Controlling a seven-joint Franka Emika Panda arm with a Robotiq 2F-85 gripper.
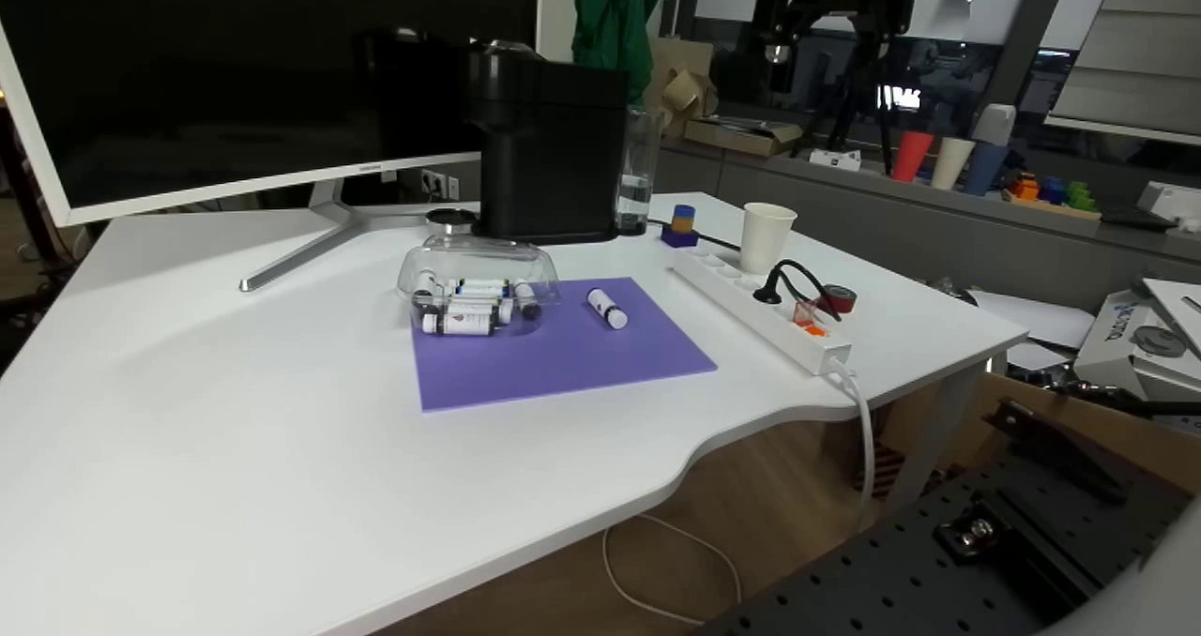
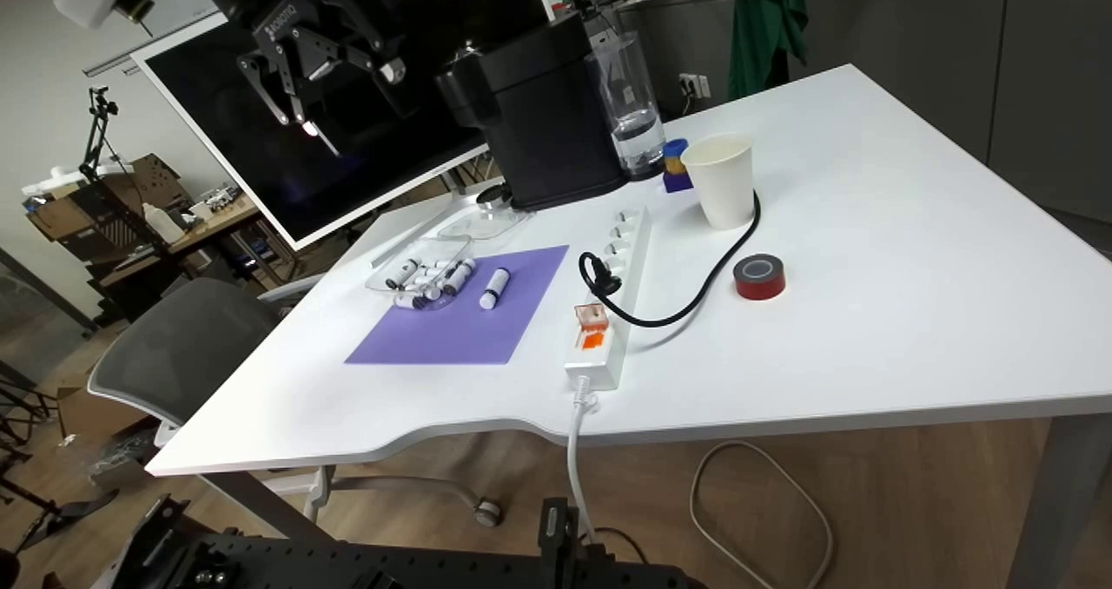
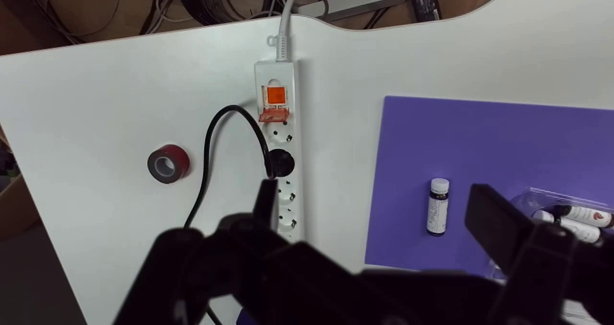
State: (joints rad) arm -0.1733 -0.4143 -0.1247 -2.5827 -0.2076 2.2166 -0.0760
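A lone vial [image 3: 437,207] lies on its side on the purple mat [image 3: 455,138], its white cap toward the curved edge of the table [image 1: 235,448]. The gripper [image 3: 374,203] hangs well above, its jaws spread wide apart; in the wrist view the vial shows in the space between them.

Near the vial, but apart from it, sits a clear tub [image 1: 488,261] with more vials [image 1: 469,323] heaped in it, lying at different angles. Its see-through walls are hard to make out, but it stands only partly on the mat.

Just off the mat's opposite side runs a white power strip [image 1: 751,306], with an orange switch [image 3: 276,95] near one end and a black plug [image 3: 282,162] in one socket. A black cable [image 3: 206,157] loops from the plug across the table, passing between the strip and a red tape roll [image 2: 760,288]. A paper cup [image 2: 724,189] stands upright beside the strip, with a small block stack [image 1: 681,228] near it. Farther back are a black coffee machine [image 1: 554,148], a clear tank [image 2: 638,142] partly filled with water, and a dark monitor [image 1: 263,73].
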